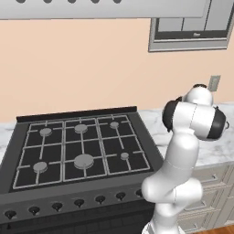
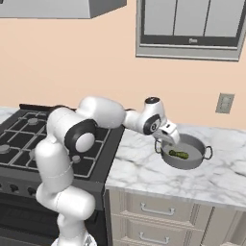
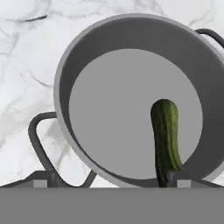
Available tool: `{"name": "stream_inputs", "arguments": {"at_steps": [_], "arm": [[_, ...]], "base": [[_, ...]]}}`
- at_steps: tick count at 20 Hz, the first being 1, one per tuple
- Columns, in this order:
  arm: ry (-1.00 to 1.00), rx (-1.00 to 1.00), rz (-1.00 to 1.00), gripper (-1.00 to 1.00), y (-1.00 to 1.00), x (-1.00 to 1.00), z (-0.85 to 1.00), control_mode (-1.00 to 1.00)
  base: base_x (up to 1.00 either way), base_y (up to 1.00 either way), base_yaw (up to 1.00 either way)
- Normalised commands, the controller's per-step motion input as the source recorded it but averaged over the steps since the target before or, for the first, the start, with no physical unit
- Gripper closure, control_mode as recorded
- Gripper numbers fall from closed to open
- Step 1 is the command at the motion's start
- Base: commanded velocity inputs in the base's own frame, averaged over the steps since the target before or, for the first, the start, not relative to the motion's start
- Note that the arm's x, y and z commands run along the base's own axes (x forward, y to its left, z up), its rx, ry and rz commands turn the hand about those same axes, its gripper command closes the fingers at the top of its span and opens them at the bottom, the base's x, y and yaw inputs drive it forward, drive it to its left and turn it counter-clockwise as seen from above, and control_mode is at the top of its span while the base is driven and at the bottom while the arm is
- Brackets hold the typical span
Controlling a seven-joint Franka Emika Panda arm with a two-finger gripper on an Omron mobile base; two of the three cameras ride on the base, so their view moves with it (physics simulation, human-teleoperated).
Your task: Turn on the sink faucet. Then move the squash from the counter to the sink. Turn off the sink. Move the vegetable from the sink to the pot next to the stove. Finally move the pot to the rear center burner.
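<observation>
Step in hand, by your views: squash (image 3: 166,140) lies loose on floor of pot (image 2: 191,161); pot sits on counter (image 2: 144,173) just right of stove (image 1: 82,146). Transfer to pot looks done.

Gripper (image 3: 111,183) hovers above pot, jaws wide apart, holding nothing.

Next for you: grip pot by rim or loop handle (image 3: 39,140), lift level, carry to rear centre burner (image 1: 81,128).

No legible brand or label; mark on cabinet above pot too small to read.
</observation>
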Motion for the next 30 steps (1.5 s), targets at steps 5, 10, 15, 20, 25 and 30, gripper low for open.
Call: {"name": "stream_inputs", "arguments": {"at_steps": [5,10,15,20,25,30], "arm": [[0.21,-0.22,0.23,-1.00,0.30,0.00,0.00,-1.00],[0.20,-0.17,0.19,-1.00,0.37,0.00,0.00,-1.00],[0.12,-0.09,0.11,-1.00,0.08,0.00,-0.06,-1.00],[0.01,-0.01,0.08,-1.00,-0.11,0.12,-0.12,-1.00],[-0.04,0.01,0.07,-1.00,-0.23,0.23,-0.18,-1.00],[-0.01,0.02,0.05,-1.00,-0.23,0.19,-0.15,-1.00]], "base": [[0.00,0.00,0.00],[0.00,0.00,0.00],[0.00,0.00,0.00],[0.00,0.00,0.00],[0.00,0.00,0.00],[0.00,0.00,0.00]]}}
